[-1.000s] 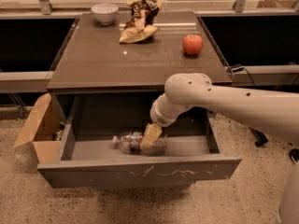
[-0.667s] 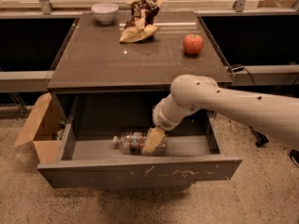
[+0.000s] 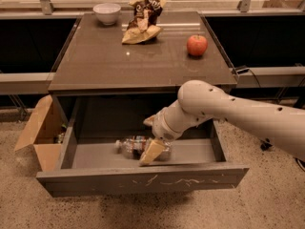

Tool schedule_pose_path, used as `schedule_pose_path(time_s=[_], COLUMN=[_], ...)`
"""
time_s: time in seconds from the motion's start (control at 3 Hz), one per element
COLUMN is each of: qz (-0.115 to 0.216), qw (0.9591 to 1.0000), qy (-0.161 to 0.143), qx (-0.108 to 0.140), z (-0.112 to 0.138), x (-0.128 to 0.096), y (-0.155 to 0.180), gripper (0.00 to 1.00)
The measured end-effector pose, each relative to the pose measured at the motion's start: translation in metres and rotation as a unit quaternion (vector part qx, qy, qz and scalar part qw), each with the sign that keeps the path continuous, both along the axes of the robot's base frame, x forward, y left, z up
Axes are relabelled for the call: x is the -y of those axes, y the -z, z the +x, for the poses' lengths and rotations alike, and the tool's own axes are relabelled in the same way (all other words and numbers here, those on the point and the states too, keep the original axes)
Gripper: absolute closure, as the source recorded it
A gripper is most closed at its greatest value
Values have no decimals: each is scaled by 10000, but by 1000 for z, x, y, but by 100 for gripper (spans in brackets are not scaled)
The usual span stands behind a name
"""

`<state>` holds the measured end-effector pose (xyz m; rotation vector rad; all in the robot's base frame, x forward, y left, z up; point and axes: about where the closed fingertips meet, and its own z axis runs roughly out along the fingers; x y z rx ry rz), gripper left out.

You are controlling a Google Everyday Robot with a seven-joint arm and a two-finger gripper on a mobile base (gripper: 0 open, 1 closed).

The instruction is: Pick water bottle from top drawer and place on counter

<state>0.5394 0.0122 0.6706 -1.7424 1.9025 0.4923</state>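
Note:
The water bottle [image 3: 132, 146] lies on its side on the floor of the open top drawer [image 3: 143, 180], cap to the left. My gripper [image 3: 150, 137] reaches down into the drawer from the right. It is open, with one pale finger [image 3: 152, 151] in front of the bottle's right end and the other behind it. The arm hides the bottle's right part. The counter [image 3: 143, 63] is above the drawer.
On the counter stand a white bowl [image 3: 106, 12] at the back left, a crumpled snack bag [image 3: 142, 20] at the back middle and a red apple [image 3: 197, 45] at the right. An open cardboard box [image 3: 40, 132] sits on the floor left of the drawer.
My gripper has moved a little toward the drawer front, closing in on the bottle's right end. The bottle has not moved.

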Motion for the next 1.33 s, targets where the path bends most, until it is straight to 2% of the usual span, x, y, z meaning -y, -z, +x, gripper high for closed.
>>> schedule_pose_path(time_s=[0.33, 0.67, 1.0, 1.33], qz=[132, 184, 180, 137], qw=[9997, 9986, 9986, 9983], qy=[-114, -185, -186, -193], qx=[-185, -454, -461, -539], z=[-10, -11, -11, -10], x=[-6, -7, -7, -6], y=[10, 33, 29, 35], gripper=[43, 71, 57, 26])
